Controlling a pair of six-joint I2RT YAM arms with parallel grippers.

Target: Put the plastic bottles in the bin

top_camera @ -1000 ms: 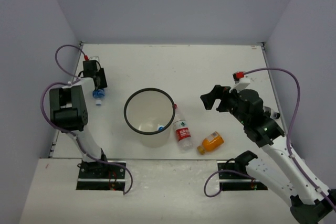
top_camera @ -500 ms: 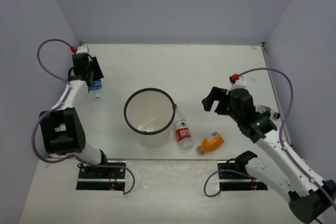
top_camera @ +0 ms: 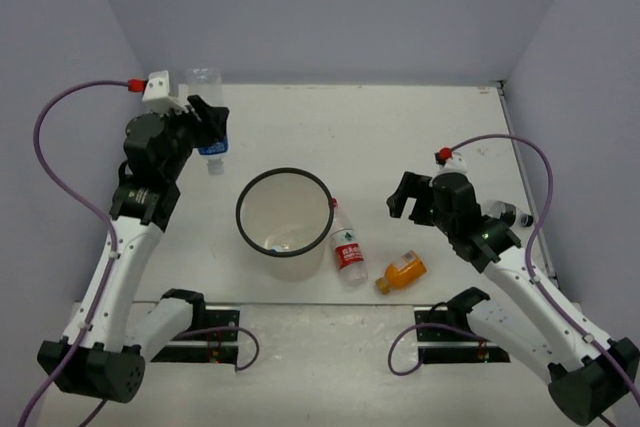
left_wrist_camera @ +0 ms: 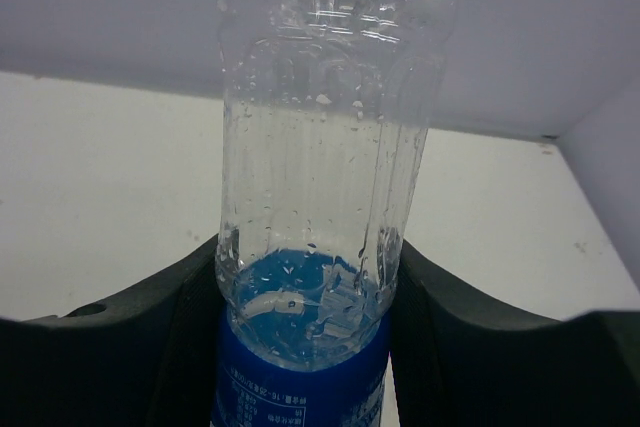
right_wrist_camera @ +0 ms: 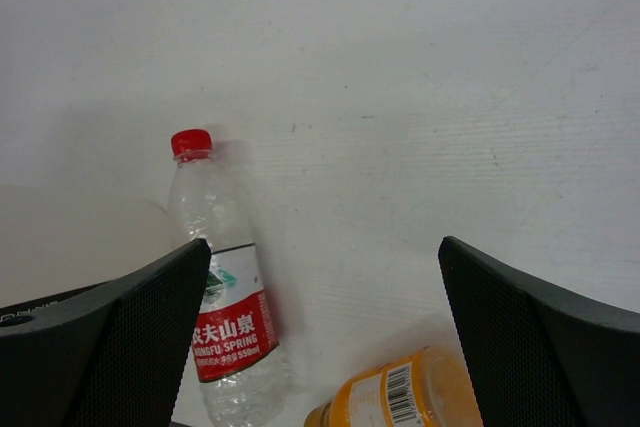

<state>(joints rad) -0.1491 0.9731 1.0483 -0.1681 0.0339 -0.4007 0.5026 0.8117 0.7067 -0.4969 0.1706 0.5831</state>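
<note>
Up off desk (top_camera: 400,127) now: left tool (top_camera: 206,133) clamps blue-label bottle (left_wrist_camera: 320,197), swung twd bin (top_camera: 241,209); right tool (top_camera: 403,190) gapes empty.

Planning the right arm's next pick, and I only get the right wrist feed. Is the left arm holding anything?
Observer: Yes. The left fingers are shut on a clear blue-label bottle, held up off the table.
Operator: Is it above the bin?
Observer: No. It hangs left of the bin, toward the far side.
Operator: Any bottle outside my view?
Observer: A small bottle with a dark band lies just right of the right arm, partly hidden by it.
</note>
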